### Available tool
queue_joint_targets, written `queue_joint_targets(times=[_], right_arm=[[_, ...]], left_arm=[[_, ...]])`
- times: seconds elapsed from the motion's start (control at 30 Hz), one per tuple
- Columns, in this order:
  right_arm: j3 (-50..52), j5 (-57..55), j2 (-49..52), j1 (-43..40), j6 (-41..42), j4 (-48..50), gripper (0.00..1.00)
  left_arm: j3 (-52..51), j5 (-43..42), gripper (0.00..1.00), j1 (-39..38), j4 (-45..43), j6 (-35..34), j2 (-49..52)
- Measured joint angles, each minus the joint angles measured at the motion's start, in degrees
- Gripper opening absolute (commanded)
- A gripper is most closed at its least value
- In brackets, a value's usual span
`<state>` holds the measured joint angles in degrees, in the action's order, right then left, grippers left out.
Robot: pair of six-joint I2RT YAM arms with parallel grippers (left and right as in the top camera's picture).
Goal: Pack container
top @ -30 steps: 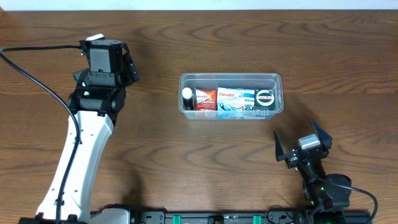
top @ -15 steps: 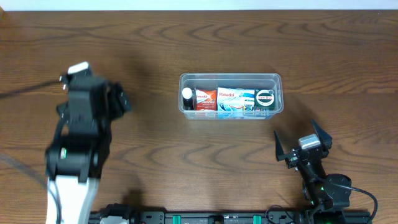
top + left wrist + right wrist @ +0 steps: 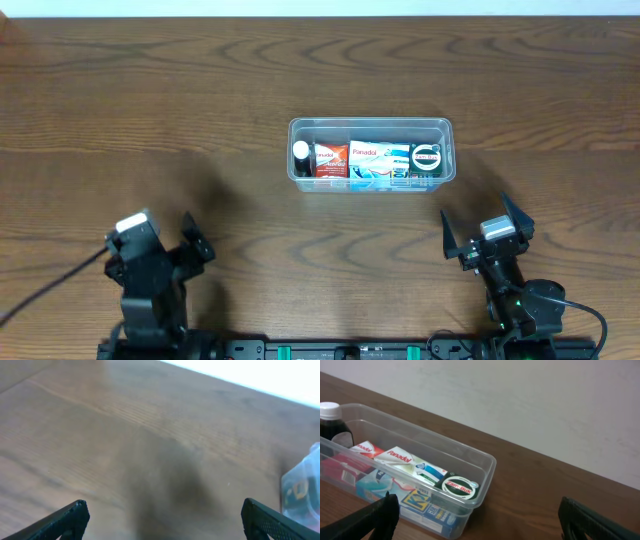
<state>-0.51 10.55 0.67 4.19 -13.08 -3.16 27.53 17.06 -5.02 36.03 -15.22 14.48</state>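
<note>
the dark wood-grain tabletop (image 3: 300, 60) ran back to a plain pale wall (image 3: 520, 400). the container (image 3: 370, 153) sat near the middle. it was well apart from the left hand (image 3: 155, 247) at the near left edge and closer to the right hand (image 3: 482, 225), which was on the near side of its right end. both hands had their fingers spread apart, holding nothing. the clear tub held a white-capped dark bottle (image 3: 301, 155), a red box (image 3: 331, 160), a panadol box (image 3: 375, 158) and a square green box (image 3: 428, 156), side by side.
</note>
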Motion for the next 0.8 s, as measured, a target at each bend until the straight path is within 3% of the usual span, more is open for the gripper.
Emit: queue_joint_targets(times=[0.37,0.8], right_arm=[[0.0,0.0,0.0,0.0,0.0,0.0,0.99],[0.0,0.0,0.0,0.0,0.0,0.0,0.99]], left_arm=[[-17.5,-2.4,0.98,0.0,-26.6,0.0,-8.9],[-23.4,-8.2,0.98,0.0,-28.8,2.3,-13.4]])
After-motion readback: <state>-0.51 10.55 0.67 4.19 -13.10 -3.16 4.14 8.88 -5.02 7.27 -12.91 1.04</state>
